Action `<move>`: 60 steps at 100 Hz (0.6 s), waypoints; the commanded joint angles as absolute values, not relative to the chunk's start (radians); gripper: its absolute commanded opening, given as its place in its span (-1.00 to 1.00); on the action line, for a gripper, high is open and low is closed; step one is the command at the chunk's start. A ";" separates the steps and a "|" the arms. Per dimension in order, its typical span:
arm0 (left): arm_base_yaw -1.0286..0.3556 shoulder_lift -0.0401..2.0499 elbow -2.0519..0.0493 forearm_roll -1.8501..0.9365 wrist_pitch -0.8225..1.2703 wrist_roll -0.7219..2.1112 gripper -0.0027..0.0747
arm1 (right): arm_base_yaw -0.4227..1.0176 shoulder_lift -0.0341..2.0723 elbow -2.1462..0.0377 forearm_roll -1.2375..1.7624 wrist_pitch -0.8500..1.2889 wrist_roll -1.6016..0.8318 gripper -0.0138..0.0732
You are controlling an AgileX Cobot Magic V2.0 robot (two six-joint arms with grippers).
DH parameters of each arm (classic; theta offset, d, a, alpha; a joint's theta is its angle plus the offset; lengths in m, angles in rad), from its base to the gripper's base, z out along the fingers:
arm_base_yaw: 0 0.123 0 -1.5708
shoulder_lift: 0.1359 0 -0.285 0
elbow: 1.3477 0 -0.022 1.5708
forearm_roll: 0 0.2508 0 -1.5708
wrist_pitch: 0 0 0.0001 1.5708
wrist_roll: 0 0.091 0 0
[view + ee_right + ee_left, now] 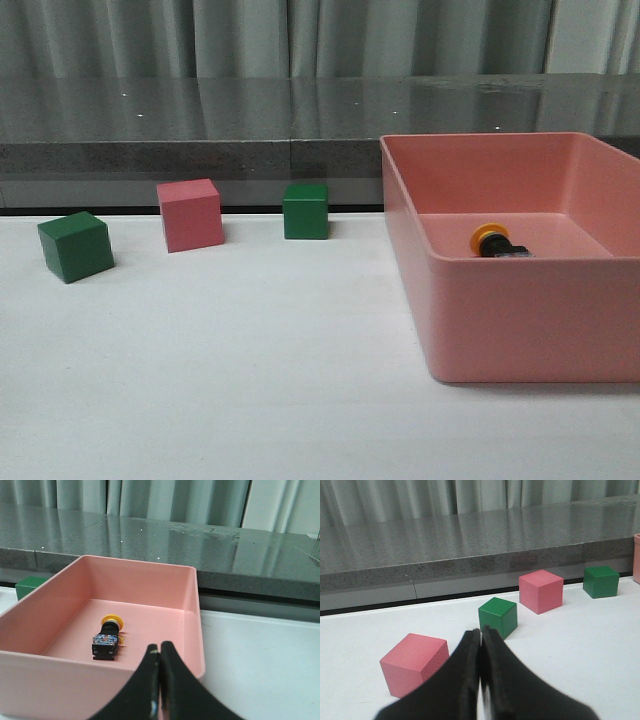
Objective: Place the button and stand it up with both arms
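The button (497, 243) lies on its side in the pink bin (520, 330) at the right of the table; its yellow cap and black body show above the bin's near wall. In the right wrist view the button (106, 638) lies with its cap pointing away, base block toward me. My right gripper (160, 648) is shut and empty, above the bin's near wall, to the right of the button. My left gripper (481, 631) is shut and empty, above the white table near the cubes. Neither gripper shows in the front view.
A green cube (75, 246), a pink cube (189, 214) and a second green cube (305, 211) stand along the table's back left. The left wrist view shows a near pink cube (414, 663), a green cube (498, 616), another pink cube (541, 590) and a far green cube (601, 581). A grey ledge runs behind.
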State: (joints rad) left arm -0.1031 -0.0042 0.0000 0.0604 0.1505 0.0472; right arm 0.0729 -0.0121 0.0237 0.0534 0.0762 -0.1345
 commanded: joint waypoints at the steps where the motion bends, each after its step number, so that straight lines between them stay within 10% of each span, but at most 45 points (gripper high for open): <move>1: -0.102 -0.032 0.045 0.055 0.067 0.039 -0.98 | 0.072 -0.031 0.012 0.044 -0.013 -0.133 -0.86; 36: -0.102 -0.032 0.045 0.055 0.067 0.039 -0.98 | 0.072 -0.027 -0.030 0.048 -0.176 -0.108 -0.86; 60: -0.102 -0.032 0.045 0.055 0.067 0.039 -0.98 | 0.073 0.117 -0.366 0.052 0.263 -0.073 -0.86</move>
